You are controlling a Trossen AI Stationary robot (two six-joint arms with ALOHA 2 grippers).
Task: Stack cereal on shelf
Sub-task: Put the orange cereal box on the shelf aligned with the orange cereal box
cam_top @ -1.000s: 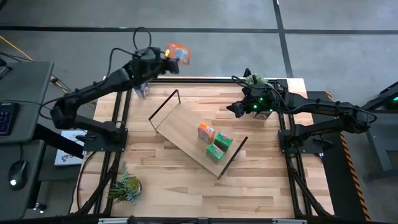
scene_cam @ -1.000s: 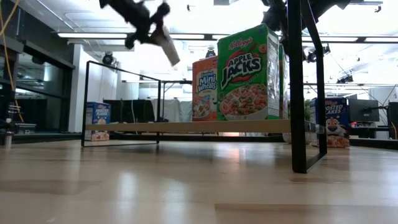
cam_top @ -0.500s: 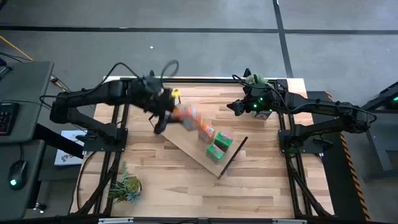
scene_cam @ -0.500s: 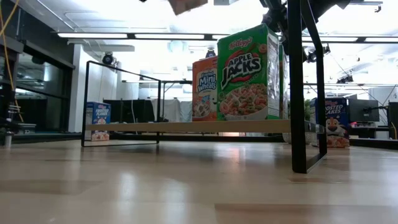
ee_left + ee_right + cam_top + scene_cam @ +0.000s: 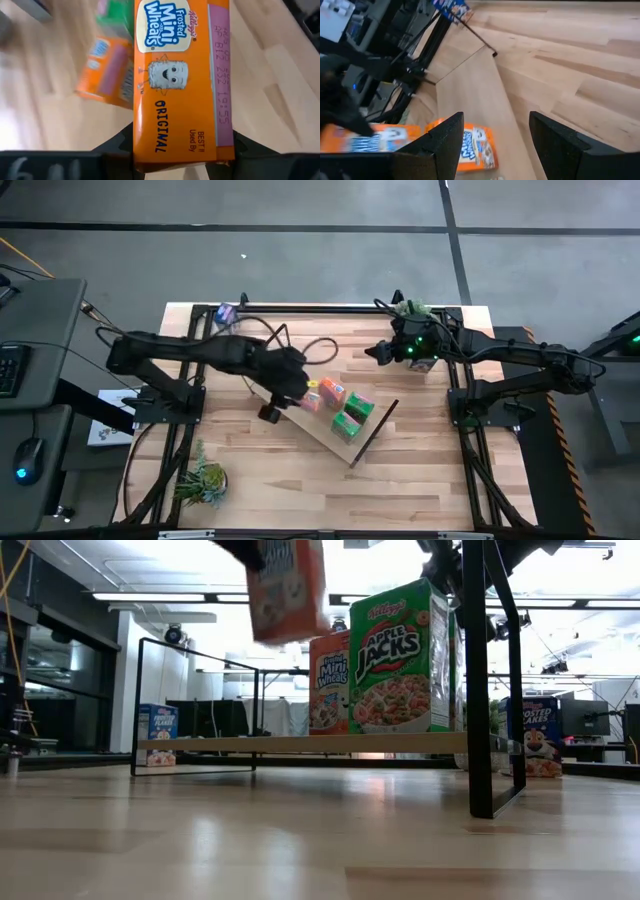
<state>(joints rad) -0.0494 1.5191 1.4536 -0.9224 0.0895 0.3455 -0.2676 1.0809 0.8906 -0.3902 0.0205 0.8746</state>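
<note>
The shelf (image 5: 300, 412) carries three cereal boxes: one orange (image 5: 332, 391), two green (image 5: 352, 414). My left gripper (image 5: 296, 390) clamps a fourth orange box (image 5: 180, 80) above the shelf, at 9 o'clock of them. My right gripper (image 5: 372, 353) waits open.

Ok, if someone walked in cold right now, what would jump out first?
Probably the orange Mini-Wheats box held in the left gripper, hanging above the shelf next to the boxes already standing there. Then the orange box and the green Apple Jacks box, upright side by side toward the shelf's right end. The right gripper waits just right of the table's middle, toward the back, jaws open, empty.
</note>
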